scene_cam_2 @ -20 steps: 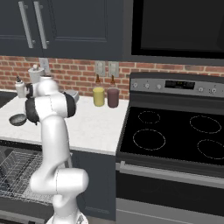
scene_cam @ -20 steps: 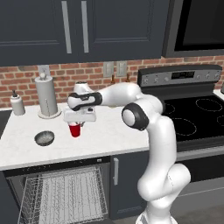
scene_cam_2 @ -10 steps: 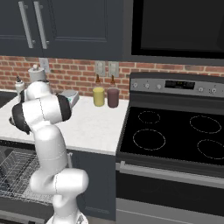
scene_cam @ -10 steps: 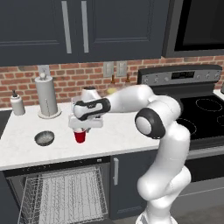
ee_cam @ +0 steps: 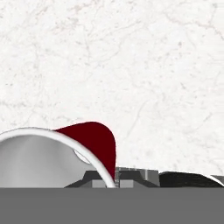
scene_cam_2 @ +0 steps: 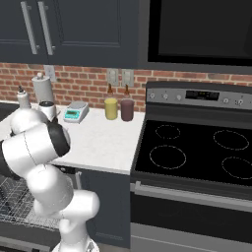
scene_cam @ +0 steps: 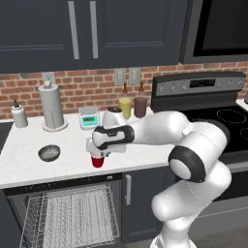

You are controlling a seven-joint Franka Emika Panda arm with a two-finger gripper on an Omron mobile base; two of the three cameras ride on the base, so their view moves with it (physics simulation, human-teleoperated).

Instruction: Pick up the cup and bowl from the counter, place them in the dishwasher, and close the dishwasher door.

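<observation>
Since the earlier frames the arm has been drawn back and to the right, and the cup point(scene_cam: 98, 161) carried nearer the front edge of the counter point(scene_cam: 29, 167). Forearm is held roughly level across mid-frame in the left base view, wrist bent down, gripper point(scene_cam: 97, 151) pointed at the counter. Jaws are clamped narrow on the cup's rim. Cup is kept upright, long axis vertical, mouth up, left of centre; whether its base touches the counter cannot be told. Bowl point(scene_cam: 49, 153) is seen well left of it. Dishwasher point(scene_cam: 68, 218) rack is shown below.
</observation>
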